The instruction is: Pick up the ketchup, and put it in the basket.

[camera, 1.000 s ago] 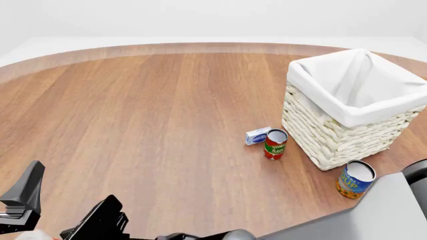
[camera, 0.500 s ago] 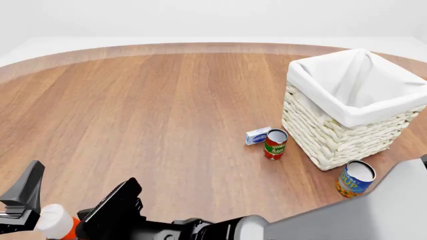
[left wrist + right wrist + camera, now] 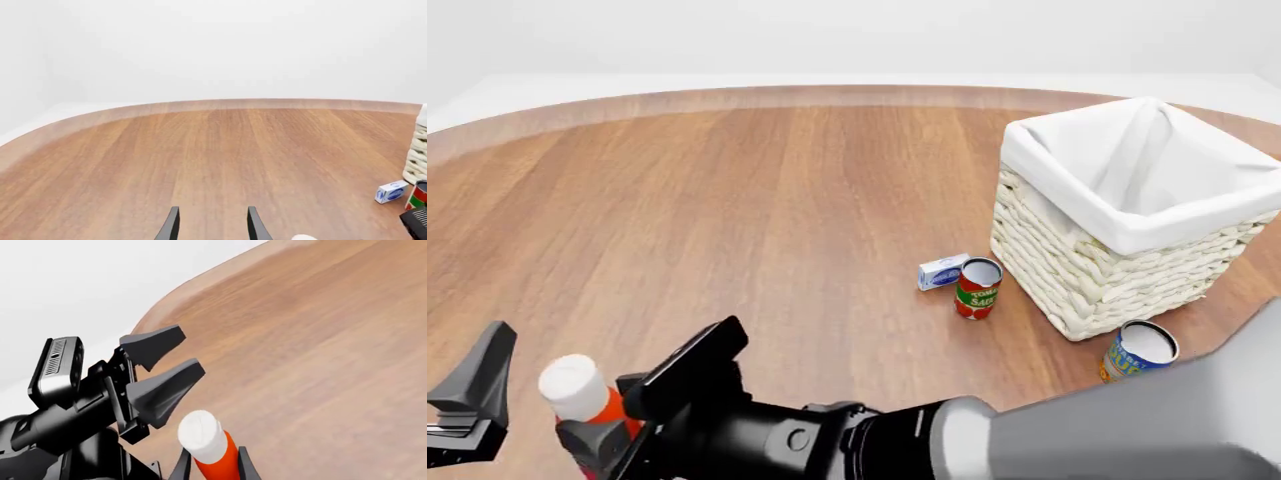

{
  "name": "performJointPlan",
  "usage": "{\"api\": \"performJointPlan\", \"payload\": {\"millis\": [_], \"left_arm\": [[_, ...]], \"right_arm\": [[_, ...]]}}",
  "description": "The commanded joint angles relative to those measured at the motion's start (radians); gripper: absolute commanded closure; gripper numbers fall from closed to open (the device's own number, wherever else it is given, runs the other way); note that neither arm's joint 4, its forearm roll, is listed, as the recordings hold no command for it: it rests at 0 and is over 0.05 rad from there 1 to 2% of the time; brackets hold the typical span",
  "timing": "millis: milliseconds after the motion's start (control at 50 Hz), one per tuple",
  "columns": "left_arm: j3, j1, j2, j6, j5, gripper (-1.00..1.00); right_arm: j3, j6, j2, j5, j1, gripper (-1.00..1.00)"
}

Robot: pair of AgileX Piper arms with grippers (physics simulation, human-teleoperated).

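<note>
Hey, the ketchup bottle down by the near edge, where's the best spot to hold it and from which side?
Grip the ketchup on its red body just under the white cap, fingers on either side. It stands about upright and the neck is narrow and round, so a sideways pinch fits. The right gripper already straddles it there, coming in from the right. The left gripper is open and holds nothing.

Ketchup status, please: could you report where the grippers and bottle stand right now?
Right gripper shut on ketchup, lifted at near-left. Left gripper open, nothing in it. Basket far right; tomato can and small box beside it.
</note>
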Motion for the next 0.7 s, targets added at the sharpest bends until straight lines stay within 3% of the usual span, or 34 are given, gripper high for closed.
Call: {"api": "performJointPlan", "payload": {"millis": [20,280,700], "left_arm": [[0.0,0.0,0.0,0.0,0.0,-1.0],[0.0,0.0,0.0,0.0,0.0,-1.0],[0.0,0.0,0.0,0.0,0.0,-1.0]], "right_arm": [[0.029,0.018,-0.059,-0.018,-0.043,1.0],[0.038,-0.028,-0.124,0.018,-0.072,1.0],[0.046,-0.041,-0.271,0.082,-0.131,1.0]]}}
